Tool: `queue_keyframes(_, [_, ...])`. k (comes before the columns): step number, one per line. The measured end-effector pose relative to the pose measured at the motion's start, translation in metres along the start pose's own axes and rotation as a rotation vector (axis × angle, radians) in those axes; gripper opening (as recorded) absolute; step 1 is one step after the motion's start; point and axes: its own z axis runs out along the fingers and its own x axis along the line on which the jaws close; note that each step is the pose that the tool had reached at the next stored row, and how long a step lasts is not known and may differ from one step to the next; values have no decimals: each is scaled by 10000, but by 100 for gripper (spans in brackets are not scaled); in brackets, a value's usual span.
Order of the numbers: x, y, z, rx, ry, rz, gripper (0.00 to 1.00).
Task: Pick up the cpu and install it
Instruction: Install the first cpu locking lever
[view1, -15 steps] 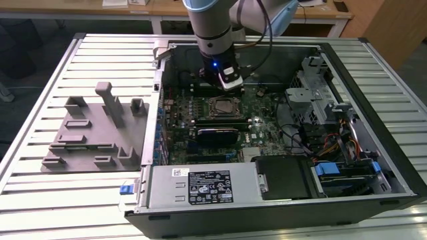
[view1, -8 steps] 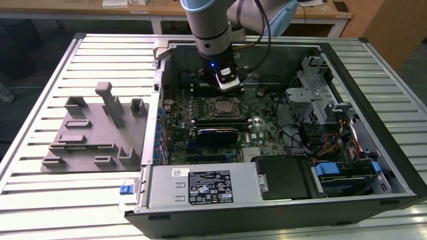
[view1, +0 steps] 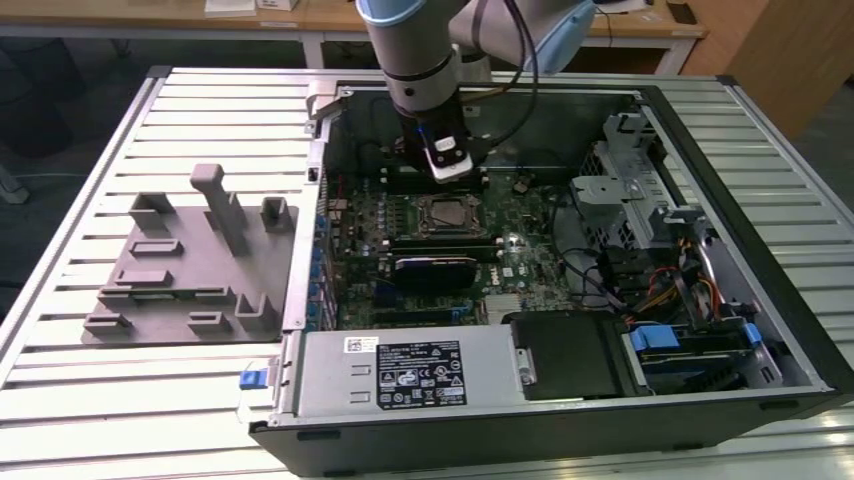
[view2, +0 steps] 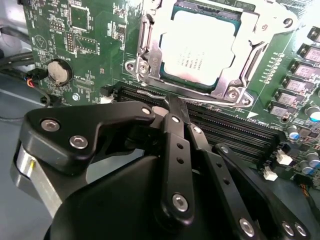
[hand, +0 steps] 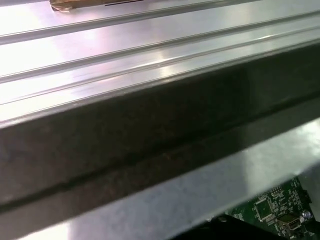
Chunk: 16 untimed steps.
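cpu (view2: 200, 46) seated in socket frame (view2: 150, 50); pincer (view2: 172, 107) together, empty, hovering beside | risk: fingertips clip frame, jarring chip off its seat

- cpu (view2: 200, 47): pale silvery-grey top plate, faint dark print; thin dark-green rim.
- socket frame (view2: 150, 45) around it: bright bare metal.
- motherboard (view2: 85, 35): mid-green, fine pale traces, small black chips; round silver coin cell (view2: 59, 71).
- memory slots (view2: 235, 127): black, ribbed.
- gripper (view2: 172, 107): matte black links, silver screw heads.
- arm (view1: 414, 45): grey tube, light-blue joint cap.
- power supply box (view1: 400, 372), near side: grey, black label with white print.
- fixture block (view1: 187, 265), exterior view's left: uniform dull grey.
- table (view1: 80, 390): pale silver, parallel ribbed lines.
- case wall (hand: 125, 145): black band with silver edge.
- drive latches (view1: 654, 337): blue.
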Motion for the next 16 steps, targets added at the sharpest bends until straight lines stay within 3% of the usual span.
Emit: queue_keyframes(16, [5,-19,41,47,-63,245,11])
